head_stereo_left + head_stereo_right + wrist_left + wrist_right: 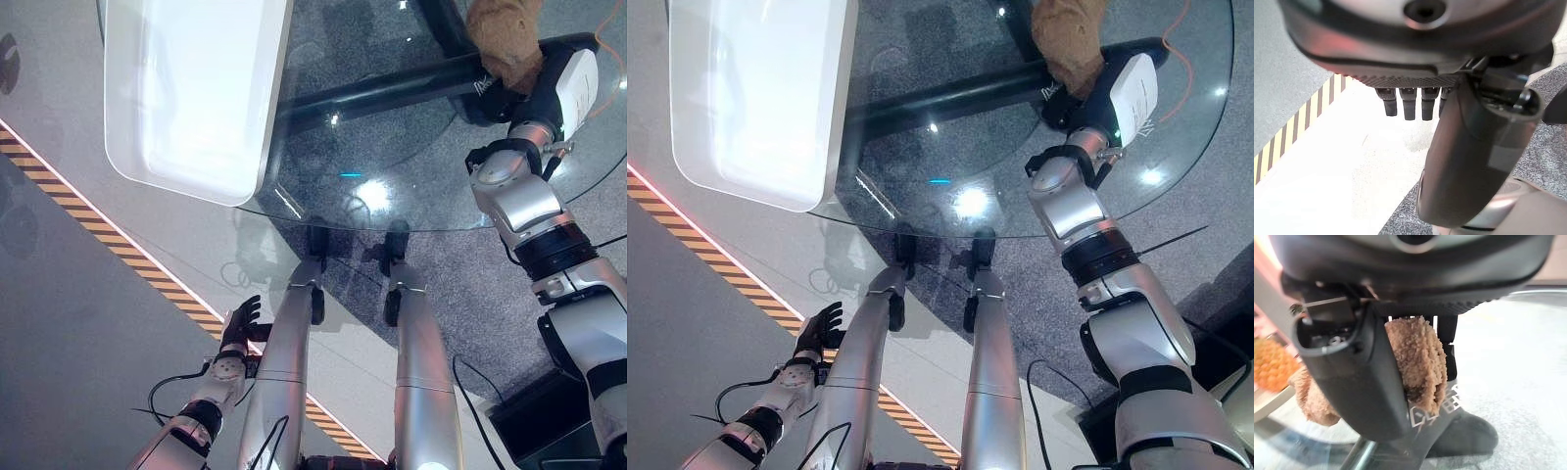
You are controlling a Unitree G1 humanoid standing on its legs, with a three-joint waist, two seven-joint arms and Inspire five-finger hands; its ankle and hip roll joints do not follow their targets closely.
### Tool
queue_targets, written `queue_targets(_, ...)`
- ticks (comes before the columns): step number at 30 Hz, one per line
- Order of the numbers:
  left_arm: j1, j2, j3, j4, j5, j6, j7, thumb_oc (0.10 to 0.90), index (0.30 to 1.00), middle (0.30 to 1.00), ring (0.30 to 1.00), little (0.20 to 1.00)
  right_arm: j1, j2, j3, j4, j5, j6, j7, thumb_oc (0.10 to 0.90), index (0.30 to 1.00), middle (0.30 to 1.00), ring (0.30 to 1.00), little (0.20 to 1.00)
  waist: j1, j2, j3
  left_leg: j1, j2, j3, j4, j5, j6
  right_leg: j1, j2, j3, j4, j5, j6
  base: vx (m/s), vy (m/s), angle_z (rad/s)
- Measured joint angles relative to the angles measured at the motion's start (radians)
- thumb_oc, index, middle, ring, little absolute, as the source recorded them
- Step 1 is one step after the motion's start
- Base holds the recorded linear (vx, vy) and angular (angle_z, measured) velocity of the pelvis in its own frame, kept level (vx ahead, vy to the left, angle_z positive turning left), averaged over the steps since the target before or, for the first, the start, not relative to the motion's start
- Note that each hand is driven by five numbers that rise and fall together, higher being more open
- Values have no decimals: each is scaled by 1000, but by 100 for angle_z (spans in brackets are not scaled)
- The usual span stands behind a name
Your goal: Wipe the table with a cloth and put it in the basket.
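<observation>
Hanging low by the striped floor tape (127, 257), the left hand (238, 324) has its fingers relaxed and holds nothing. A white tray (186, 93) covers the glass table's (392, 186) left part, well away from the right hand (1104, 90), whose fingers are curled round the brown cloth (1068, 39), bunched just past them. Grey carpet shows through the glass.

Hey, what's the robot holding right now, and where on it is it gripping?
The right hand pinches the brown cloth by one bunched end; the left hand holds nothing.
</observation>
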Motion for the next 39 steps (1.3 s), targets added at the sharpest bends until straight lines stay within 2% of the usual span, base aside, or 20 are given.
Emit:
queue_targets(8,2,2,3,-1,3,-4,-5,800,900,900,900,900,23,-19,16,-123,-51,-15,185,100,300,300,300,200,-1,0,0,3,5,-3,-7,2,-4,-2,7,-3,-1,-4,-7,0,0,0)
queue_targets(13,4,-1,15,-12,12,-4,-5,800,900,900,900,900,64,30,44,-239,-72,-44,293,100,300,300,300,200,6,0,0,5,6,-6,-22,6,-10,-6,7,-7,1,-4,-17,2,0,2)
queue_targets(15,4,-2,19,-14,23,-3,-4,800,900,900,900,900,83,78,89,-280,-89,-61,345,100,300,300,300,200,9,0,0,5,6,-13,-24,7,-11,-5,6,-15,2,-7,-19,3,1,5)
queue_targets(19,4,-7,19,-19,23,-3,-4,800,900,900,900,900,113,128,145,-323,-114,-75,399,100,300,300,300,200,18,0,0,5,4,-22,-28,9,-16,-3,4,-23,3,-12,-24,6,0,6)
queue_targets(23,4,-9,19,-25,23,5,-3,800,900,900,900,900,137,138,165,-333,-149,-88,431,100,300,300,300,200,24,0,0,5,0,-24,-30,11,-18,-3,0,-24,2,-14,-22,1,0,1)
queue_targets(30,4,-5,19,-28,22,17,-3,800,900,900,900,900,143,136,174,-333,-185,-88,431,100,300,300,300,200,16,0,0,7,-2,-24,-34,13,-21,-3,-3,-24,2,-17,-17,0,0,0)
queue_targets(39,4,-4,18,-23,21,17,-3,800,900,900,900,900,161,130,153,-284,-173,-94,260,100,300,300,300,200,9,0,-1,14,-4,-27,-30,13,-20,8,-5,-25,3,-13,-21,0,0,0)
